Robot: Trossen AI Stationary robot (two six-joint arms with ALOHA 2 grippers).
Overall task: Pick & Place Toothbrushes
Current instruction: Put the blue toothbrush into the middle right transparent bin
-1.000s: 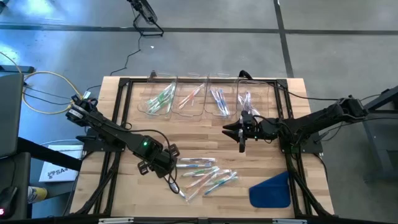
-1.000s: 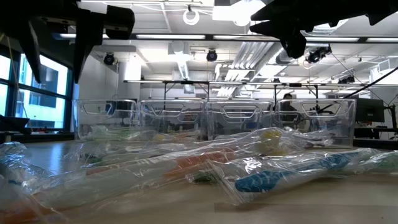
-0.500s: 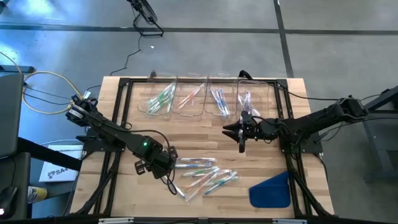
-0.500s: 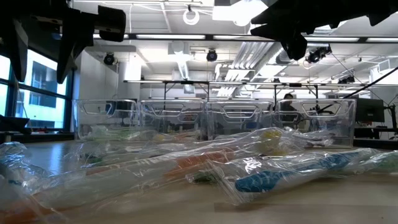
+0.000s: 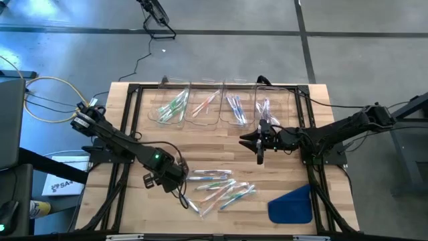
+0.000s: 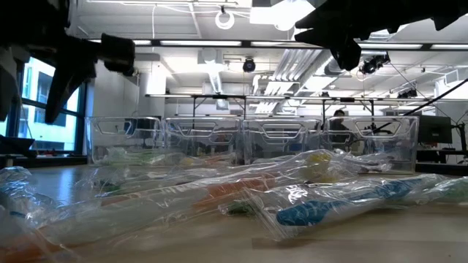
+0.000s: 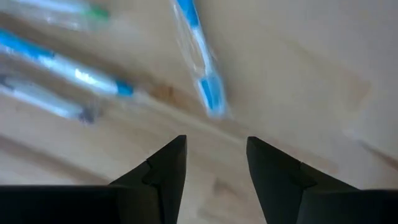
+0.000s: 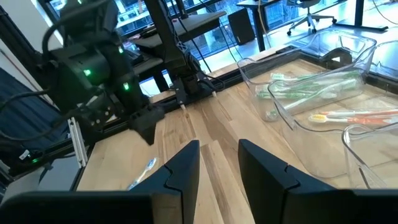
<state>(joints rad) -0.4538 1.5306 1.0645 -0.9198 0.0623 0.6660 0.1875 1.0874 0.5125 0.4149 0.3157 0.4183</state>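
Note:
Several wrapped toothbrushes lie loose on the wooden table near its front edge, and in the low view they fill the foreground. My left gripper points down at the pile's left end, open. A blue toothbrush lies on the wood just ahead of its fingertips, untouched. My right gripper hangs level over the table's middle, open and with nothing between its fingers.
Clear bins stand in a row along the far edge, each with toothbrushes inside: green, orange, blue and purple ones. A flat blue piece lies at the near right corner. Bare wood lies between the pile and the bins.
My left gripper has sunk toward the table at the left end of the toothbrush pile and has tipped a little, staying open. The toothbrushes and my right gripper have kept still.

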